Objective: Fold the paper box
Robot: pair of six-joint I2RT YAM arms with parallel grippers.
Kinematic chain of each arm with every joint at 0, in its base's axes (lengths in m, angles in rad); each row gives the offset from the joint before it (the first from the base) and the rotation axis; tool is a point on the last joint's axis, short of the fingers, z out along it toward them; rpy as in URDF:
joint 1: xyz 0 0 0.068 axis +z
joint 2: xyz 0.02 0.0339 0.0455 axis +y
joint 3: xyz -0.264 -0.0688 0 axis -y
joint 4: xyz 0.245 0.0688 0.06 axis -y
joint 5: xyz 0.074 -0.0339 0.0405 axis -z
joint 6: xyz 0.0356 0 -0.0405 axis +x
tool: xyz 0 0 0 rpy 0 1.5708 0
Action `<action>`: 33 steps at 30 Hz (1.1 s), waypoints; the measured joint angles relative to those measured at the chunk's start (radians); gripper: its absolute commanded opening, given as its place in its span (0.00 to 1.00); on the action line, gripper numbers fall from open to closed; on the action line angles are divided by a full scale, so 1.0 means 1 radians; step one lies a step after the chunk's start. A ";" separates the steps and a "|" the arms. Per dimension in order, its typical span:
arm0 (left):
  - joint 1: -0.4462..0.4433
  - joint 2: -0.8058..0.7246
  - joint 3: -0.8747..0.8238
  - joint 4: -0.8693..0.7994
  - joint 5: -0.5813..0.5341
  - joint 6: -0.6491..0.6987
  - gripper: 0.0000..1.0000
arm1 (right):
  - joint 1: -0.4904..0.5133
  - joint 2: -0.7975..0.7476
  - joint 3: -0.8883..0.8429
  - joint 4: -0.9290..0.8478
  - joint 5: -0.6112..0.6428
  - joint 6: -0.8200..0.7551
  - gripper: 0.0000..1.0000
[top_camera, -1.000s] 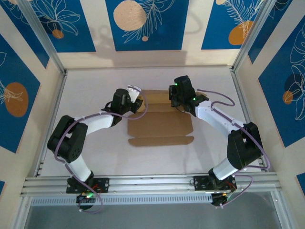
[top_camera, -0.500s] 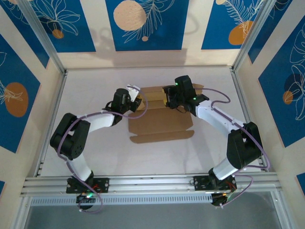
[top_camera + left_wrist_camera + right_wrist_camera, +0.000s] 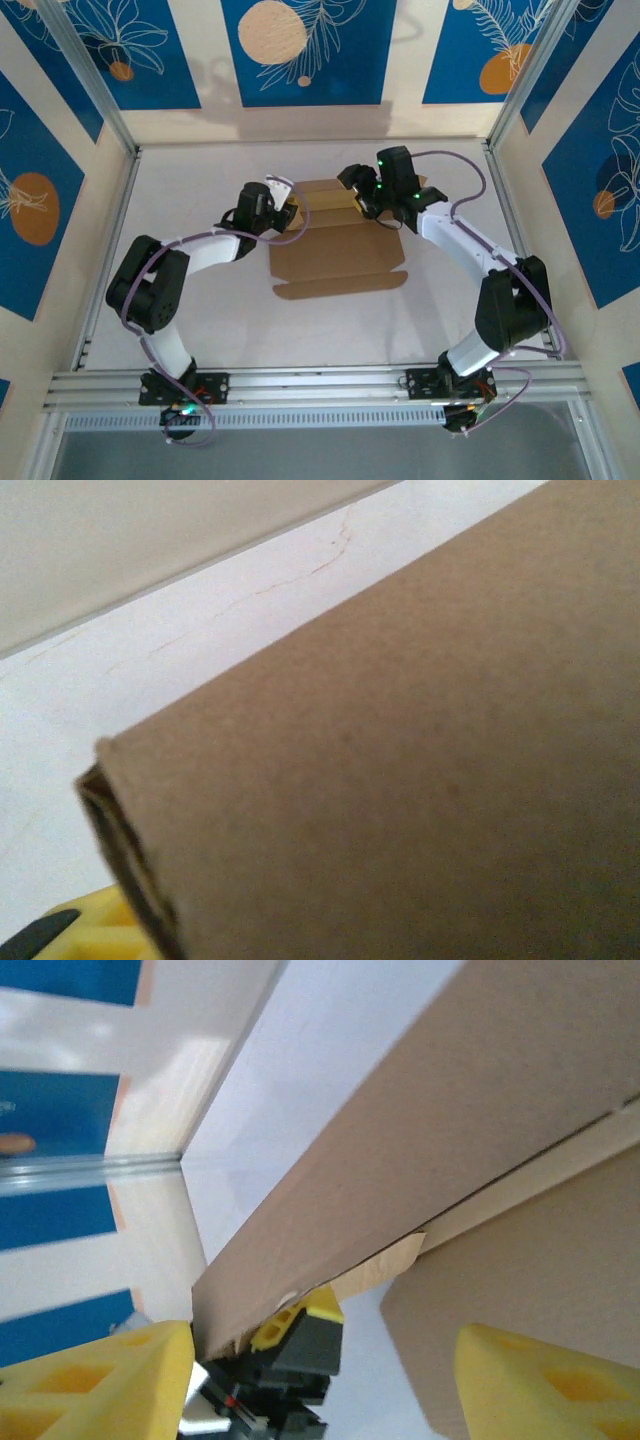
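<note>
The paper box [image 3: 335,255] is a brown cardboard blank lying mid-table, its near flap flat and its back panel [image 3: 322,193] raised. My left gripper [image 3: 288,208] is at the box's back left corner, and brown card [image 3: 420,780] lies across its jaws with one yellow finger [image 3: 90,935] showing beside the folded edge. From the right wrist, that left finger [image 3: 300,1325] presses under the raised panel [image 3: 420,1140]. My right gripper [image 3: 352,185] hovers over the back panel, open; its yellow fingers [image 3: 95,1380] stand wide apart with no card between them.
The white table [image 3: 200,310] is closed in by cream walls with blue panels. Metal posts stand at the back corners [image 3: 128,140], and an aluminium rail [image 3: 320,385] runs along the near edge by the arm bases.
My right gripper has opened, let go of the back panel and drawn up and back. The left gripper has stayed at the back left corner, and the box has shifted slightly.
</note>
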 measured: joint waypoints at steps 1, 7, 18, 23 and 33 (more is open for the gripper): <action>0.002 0.000 0.005 -0.008 0.005 -0.003 0.45 | -0.003 -0.013 0.002 -0.013 -0.002 -0.055 0.68; 0.006 0.000 0.016 -0.031 0.040 -0.001 0.47 | -0.010 -0.063 0.068 -0.090 -0.016 -0.373 0.61; 0.010 0.000 0.017 -0.030 0.104 0.048 0.48 | -0.053 0.107 0.470 -0.247 -0.125 -0.599 0.27; 0.018 0.000 0.017 -0.030 0.137 0.054 0.52 | -0.054 0.320 0.600 -0.348 -0.217 -0.592 0.21; 0.024 0.000 0.000 -0.029 0.173 0.054 0.66 | -0.047 0.428 0.606 -0.452 -0.218 -0.606 0.18</action>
